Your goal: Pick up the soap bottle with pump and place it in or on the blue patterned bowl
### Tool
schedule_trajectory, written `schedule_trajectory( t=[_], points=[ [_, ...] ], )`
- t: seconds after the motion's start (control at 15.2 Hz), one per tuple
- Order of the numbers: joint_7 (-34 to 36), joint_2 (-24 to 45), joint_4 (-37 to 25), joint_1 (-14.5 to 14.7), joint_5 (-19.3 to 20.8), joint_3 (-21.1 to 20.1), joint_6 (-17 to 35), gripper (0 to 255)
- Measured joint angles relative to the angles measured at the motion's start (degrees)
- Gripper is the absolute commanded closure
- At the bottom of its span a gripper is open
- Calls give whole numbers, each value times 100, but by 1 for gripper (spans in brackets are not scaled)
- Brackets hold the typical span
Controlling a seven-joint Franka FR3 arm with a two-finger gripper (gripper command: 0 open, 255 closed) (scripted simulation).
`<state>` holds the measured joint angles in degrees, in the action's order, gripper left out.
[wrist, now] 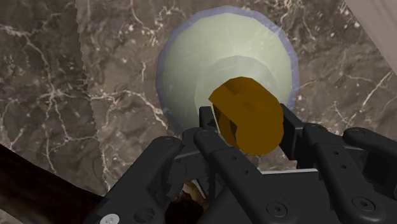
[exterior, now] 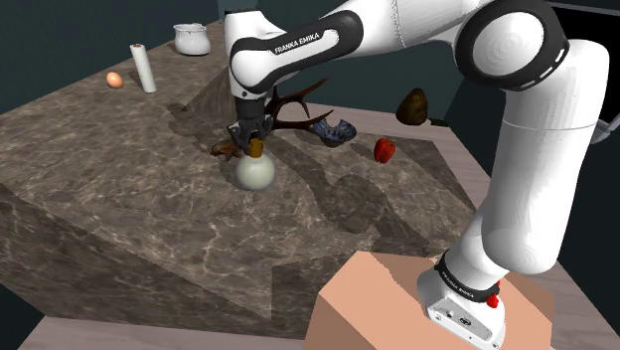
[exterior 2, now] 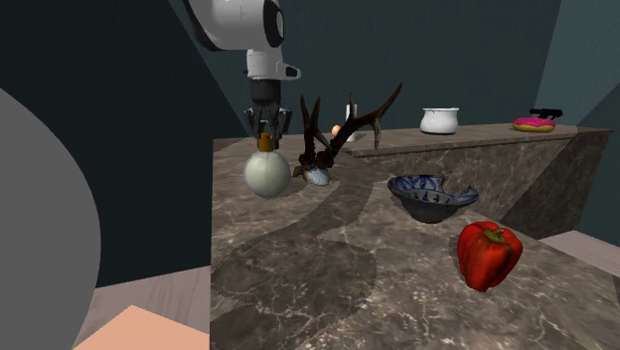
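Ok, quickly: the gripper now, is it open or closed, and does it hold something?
The gripper: closed on the amber pump of the pale soap bottle.

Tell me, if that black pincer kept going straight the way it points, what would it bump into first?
The pincer points straight down and is closed on the amber pump of the soap bottle. Pushing on, it would likely meet the bottle's round pale body beneath, which stands on the marbled counter.
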<state>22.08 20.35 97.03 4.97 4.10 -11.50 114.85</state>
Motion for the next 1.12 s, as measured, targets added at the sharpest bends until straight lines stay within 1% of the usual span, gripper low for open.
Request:
schedule_trajectory(
  t=[0.66,1.12],
  points=[
    [-41,-206,-459,-10,-53,-18,-658,255],
    [-60,-283,-898,-6,-76,-28,-1172,255]
  ],
)
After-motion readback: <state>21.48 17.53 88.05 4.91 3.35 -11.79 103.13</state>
